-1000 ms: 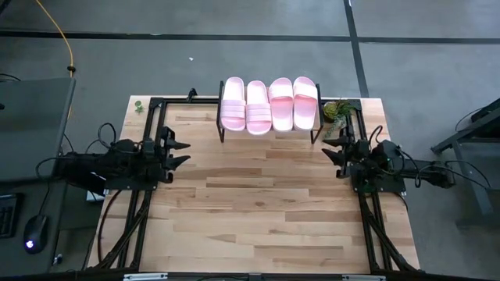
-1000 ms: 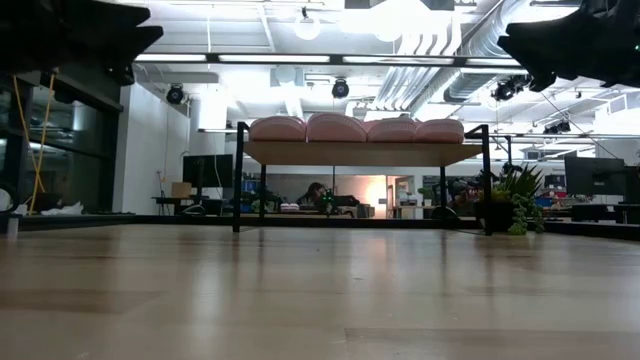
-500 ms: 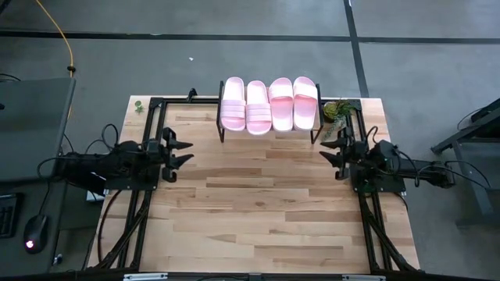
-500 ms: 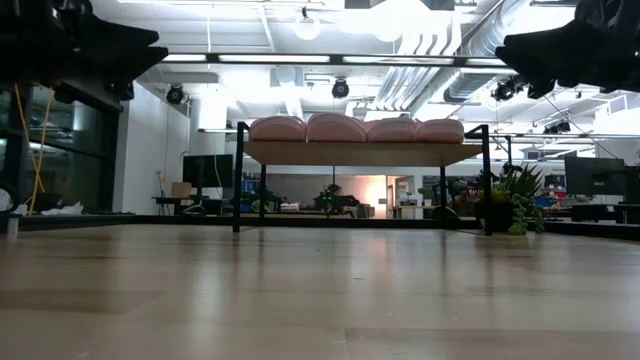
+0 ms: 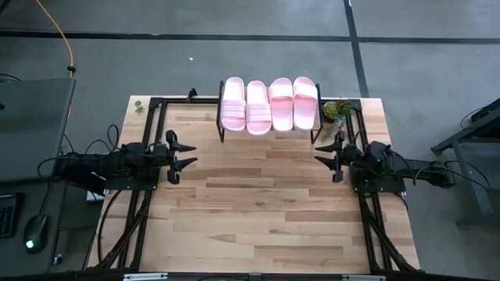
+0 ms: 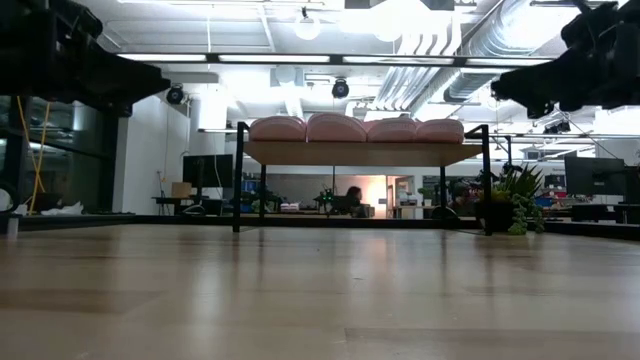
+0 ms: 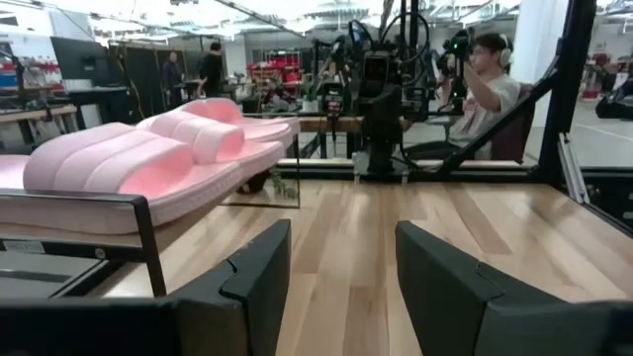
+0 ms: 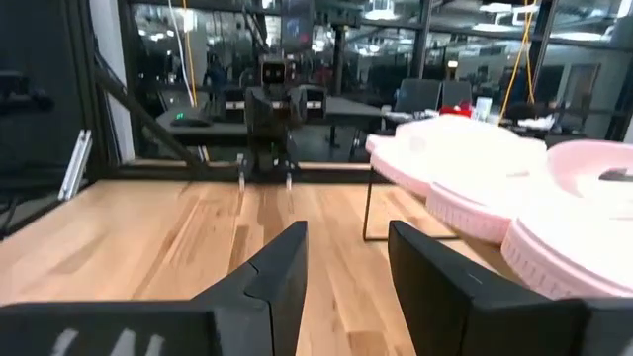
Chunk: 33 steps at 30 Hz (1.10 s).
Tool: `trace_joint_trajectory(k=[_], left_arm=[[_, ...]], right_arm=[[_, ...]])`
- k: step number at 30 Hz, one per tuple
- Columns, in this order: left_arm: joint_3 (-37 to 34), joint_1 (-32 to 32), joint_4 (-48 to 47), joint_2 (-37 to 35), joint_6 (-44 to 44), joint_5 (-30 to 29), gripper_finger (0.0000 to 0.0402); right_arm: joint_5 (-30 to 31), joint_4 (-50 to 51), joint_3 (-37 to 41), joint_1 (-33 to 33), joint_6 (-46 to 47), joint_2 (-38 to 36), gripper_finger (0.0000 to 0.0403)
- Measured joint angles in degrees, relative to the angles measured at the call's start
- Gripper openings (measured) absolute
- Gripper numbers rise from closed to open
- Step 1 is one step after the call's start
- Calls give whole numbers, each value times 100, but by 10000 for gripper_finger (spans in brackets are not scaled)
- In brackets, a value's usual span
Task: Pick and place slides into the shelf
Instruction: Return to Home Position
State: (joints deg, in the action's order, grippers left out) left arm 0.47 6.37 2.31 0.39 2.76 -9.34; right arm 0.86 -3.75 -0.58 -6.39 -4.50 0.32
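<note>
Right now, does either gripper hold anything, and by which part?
Nothing is held. Left gripper and right gripper are open; slides lie on the shelf.

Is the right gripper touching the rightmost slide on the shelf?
Apart. The high view shows the open right gripper over bare tabletop, with a plain gap to the rightmost slide on the shelf. The left gripper waits across the tabletop.

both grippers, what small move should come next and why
Probably just retract to the rest pose. All four pale pink foam slides lie side by side on the small wooden-topped black-legged shelf, and the left gripper and right gripper hang open and empty.
</note>
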Motion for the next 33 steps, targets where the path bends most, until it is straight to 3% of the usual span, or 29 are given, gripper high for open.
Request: trace_joint_trajectory(k=[20,33], left_arm=[[4,0,4,63,2,72,166],[4,-1,8,61,-2,76,166]], right_arm=[[-7,302,-2,0,-182,7,133],[-7,306,-2,0,217,7,133]])
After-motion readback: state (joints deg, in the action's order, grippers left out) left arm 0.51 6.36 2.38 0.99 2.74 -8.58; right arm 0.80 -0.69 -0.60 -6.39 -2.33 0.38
